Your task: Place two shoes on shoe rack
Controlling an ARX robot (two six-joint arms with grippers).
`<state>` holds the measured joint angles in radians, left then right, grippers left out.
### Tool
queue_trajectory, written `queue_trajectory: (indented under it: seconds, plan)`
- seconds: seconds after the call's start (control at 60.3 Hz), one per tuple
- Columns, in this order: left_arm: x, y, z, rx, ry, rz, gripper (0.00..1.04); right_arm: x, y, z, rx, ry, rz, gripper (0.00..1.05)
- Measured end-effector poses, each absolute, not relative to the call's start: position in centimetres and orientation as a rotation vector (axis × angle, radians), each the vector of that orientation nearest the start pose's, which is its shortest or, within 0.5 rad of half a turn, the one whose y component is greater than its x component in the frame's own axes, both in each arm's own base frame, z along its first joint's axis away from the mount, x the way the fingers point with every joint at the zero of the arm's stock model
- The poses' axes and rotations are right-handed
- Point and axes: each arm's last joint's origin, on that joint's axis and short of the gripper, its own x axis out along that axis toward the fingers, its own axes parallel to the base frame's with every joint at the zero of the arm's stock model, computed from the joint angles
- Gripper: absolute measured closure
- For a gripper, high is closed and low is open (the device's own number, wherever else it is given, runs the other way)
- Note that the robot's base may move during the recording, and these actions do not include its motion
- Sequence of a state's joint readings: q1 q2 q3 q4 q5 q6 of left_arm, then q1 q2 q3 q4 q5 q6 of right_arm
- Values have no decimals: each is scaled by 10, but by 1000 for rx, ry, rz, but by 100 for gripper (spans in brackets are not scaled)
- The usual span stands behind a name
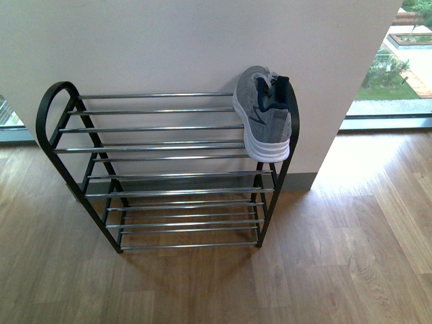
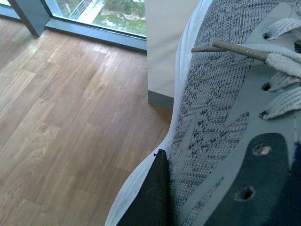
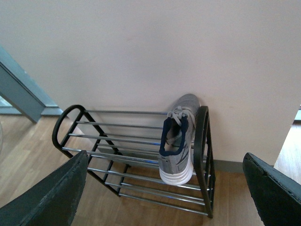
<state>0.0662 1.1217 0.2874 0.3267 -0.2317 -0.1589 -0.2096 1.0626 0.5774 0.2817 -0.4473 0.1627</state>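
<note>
One grey mesh shoe (image 1: 264,118) with a white sole rests tilted on the top tier of the shoe rack (image 1: 155,145), at its right end, against the black end frame. It also shows in the right wrist view (image 3: 176,150), heel toward the camera, on the rack (image 3: 122,141). The second shoe (image 2: 221,108) fills the left wrist view. My left gripper (image 2: 211,197) is shut on it, with one black finger (image 2: 153,197) pressed against its side above the wooden floor. My right gripper (image 3: 162,202) is open and empty, away from the rack. Neither arm shows in the front view.
The rack stands against a white wall (image 1: 169,47) on a wooden floor (image 1: 324,270). Its other tiers hold nothing. Floor-to-ceiling windows flank the wall at the right (image 1: 391,74) and show in the left wrist view (image 2: 94,14).
</note>
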Motion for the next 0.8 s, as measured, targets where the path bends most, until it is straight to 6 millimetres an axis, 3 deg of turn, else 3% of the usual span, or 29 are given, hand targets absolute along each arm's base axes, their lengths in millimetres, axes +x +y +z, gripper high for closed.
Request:
queue_trajectory:
  seconds: [0.166,0.348,0.448,0.581,0.713,0.796]
  plan:
    - [197,20,154,-112,483,331,103,215,-43,251,226,194,176,10]
    - [197,20,154,-112,483,333,103,200,-33,235,49,6,-3,36]
    - [197,20,154,-111,483,334,103,189,-27,225,29,2,-9,50]
    - [197,20,154,-112,483,330,103,173,-18,206,15,16,-4,80]
    - [197,20,154,-112,483,332,103,163,-14,199,10,7,-6,101]
    - [197,20,154,-112,483,331,103,158,-11,195,6,7,-10,103]
